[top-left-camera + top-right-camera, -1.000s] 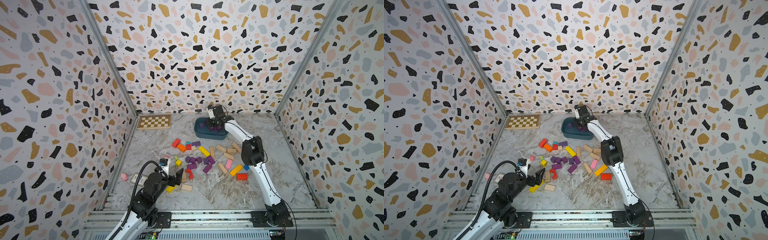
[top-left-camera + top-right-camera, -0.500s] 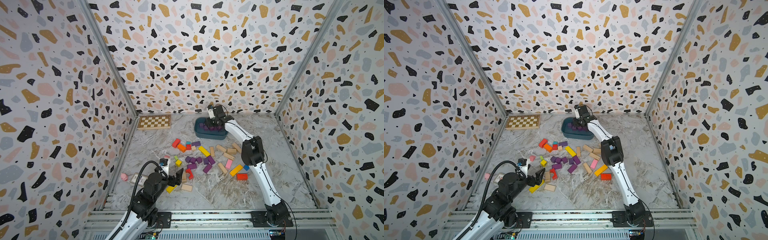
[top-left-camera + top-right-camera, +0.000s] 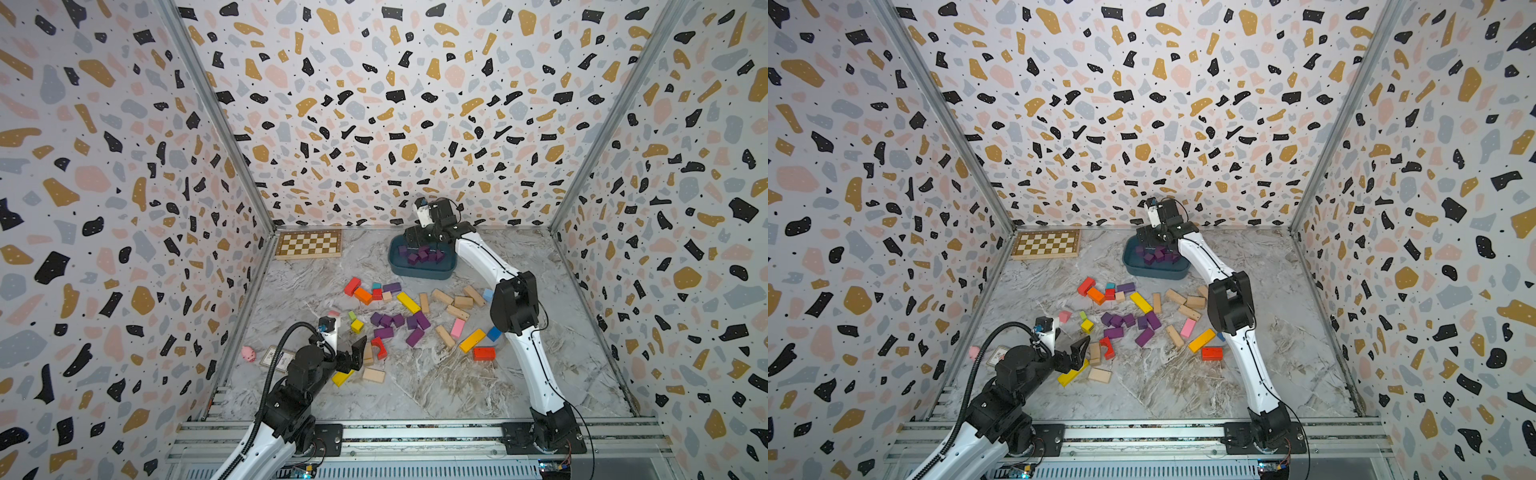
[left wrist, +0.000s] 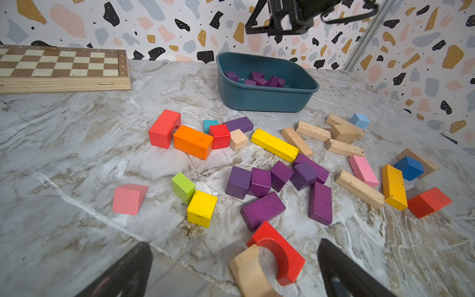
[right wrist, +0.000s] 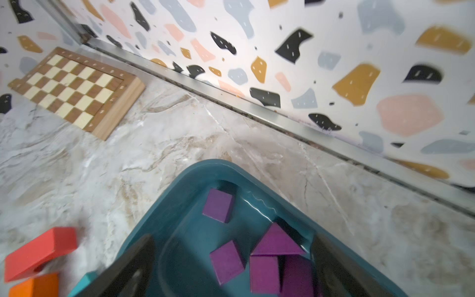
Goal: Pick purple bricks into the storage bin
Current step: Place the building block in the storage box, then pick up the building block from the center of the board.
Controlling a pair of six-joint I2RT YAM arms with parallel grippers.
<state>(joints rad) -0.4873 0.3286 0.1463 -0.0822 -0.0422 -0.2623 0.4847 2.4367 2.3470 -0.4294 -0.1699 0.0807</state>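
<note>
Tabletop read as a dial from the top views, 12 o'clock at the back wall.

Right gripper [image 3: 424, 242] is hovering over the storage bin [image 3: 419, 272], which is sitting at about 12–1 o'clock, close to the back wall. Its jaws are standing wide apart. The right wrist view is showing nothing pinched between the fingers [image 5: 128, 267], only the bin's inside below them.

Purple bricks [image 5: 218, 205]: at least five are lying in the bin. Most are bunching around its middle, and one cube is sitting alone nearer the 9 o'clock end. Eight more are lying out on the marble table [image 3: 436, 386]. Seven are forming a loose cluster around the dial's centre, several of them touching. A lone purple bar [image 4: 237, 124] is lying at 12 o'clock of that cluster, just beside a red cube [image 4: 219, 136] and a teal cube [image 4: 209, 124].

Left gripper [image 4: 231, 272] is hanging low at about 7 o'clock. Its jaws are spread wide and are gripping nothing. A red arch block [image 4: 280, 254] and a tan arch block [image 4: 248, 272] are lying together just ahead of it, touching each other.

Chessboard [image 3: 309, 243] is lying flat at 10–11 o'clock against the back wall, well apart from the bin. A pink pig figure [image 3: 248, 354] is sitting at 8 o'clock by the side wall.
</note>
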